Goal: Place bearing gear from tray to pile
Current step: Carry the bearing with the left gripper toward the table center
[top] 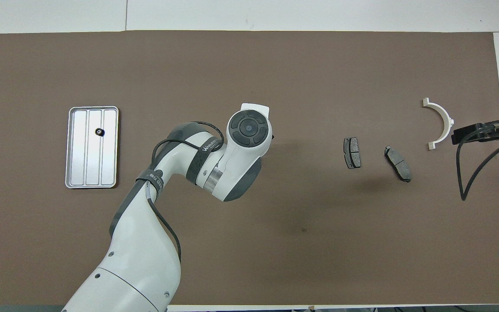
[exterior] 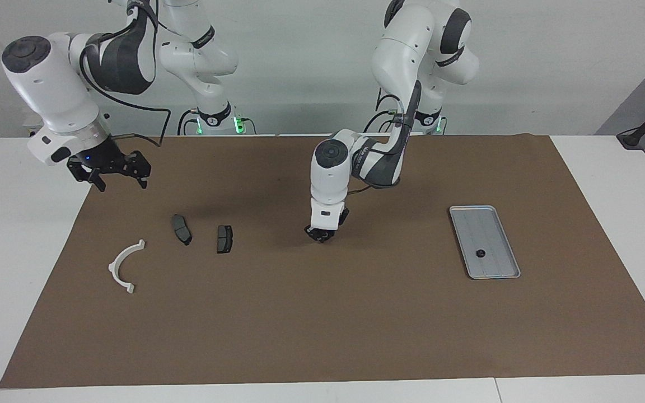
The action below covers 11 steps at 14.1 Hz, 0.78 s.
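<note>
Left gripper, low over brown mat mid-table, nearly closed; contents too small to make out. Small black gear sits on ribbed metal tray at left arm's end. Right gripper, jaws wide, hangs nr white curved bracket & two dark pads of pile.

Silver ribbed tray, white bracket, brown mat

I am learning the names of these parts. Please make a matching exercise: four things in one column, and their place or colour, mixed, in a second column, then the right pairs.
Things:
1. tray
2. small black part
3. white curved bracket
4. brake pads

Descriptions:
A. dark grey, two, between the bracket and the left gripper
B. silver-grey, toward the left arm's end of the table
C. lying in the tray
D. toward the right arm's end of the table

Pairs: 1-B, 2-C, 3-D, 4-A
</note>
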### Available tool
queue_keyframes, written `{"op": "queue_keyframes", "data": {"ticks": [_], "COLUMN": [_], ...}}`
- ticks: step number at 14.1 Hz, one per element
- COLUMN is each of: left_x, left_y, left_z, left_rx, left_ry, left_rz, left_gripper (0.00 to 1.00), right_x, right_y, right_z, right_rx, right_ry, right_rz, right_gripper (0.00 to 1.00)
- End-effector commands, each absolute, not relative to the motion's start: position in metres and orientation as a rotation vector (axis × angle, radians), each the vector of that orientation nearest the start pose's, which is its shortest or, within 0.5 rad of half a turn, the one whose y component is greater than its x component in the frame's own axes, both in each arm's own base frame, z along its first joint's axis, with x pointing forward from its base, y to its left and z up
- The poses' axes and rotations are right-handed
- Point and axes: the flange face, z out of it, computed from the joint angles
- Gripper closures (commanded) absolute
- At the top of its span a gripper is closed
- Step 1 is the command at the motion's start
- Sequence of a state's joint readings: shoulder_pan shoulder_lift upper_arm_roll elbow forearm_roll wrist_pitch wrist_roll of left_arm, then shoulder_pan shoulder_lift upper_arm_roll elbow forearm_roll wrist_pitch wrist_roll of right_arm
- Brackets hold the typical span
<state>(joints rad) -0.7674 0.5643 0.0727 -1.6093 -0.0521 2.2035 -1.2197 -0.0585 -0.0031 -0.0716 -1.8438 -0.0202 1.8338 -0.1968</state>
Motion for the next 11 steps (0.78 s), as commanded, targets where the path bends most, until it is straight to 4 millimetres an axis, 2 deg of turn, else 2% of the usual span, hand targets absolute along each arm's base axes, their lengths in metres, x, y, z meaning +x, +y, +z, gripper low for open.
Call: {"op": "queue_keyframes", "data": {"ticks": [1,5,9,11], "left_x": [0.529,0.535,0.548,0.554], "left_y": [-0.448,-0.44,-0.413,-0.392], "left_z": [0.301,0.315,0.343,0.354], "left_rx": [-3.041,-3.042,-2.995,-2.959], "left_ry": [-0.874,-0.897,-0.943,-0.952], "left_rz": [-0.036,-0.049,-0.051,-0.036], "left_gripper": [0.0,0.0,0.0,0.0], "right_x": [0.555,0.556,0.558,0.57], "right_y": [-0.081,-0.084,-0.082,-0.078], "right_z": [0.52,0.522,0.521,0.513], "right_rx": [-3.154,-3.153,-3.155,-3.159], "right_ry": [-0.129,-0.126,-0.129,-0.137], "right_rz": [-0.015,-0.023,-0.039,-0.068], "right_gripper": [0.0,0.0,0.0,0.0]}}
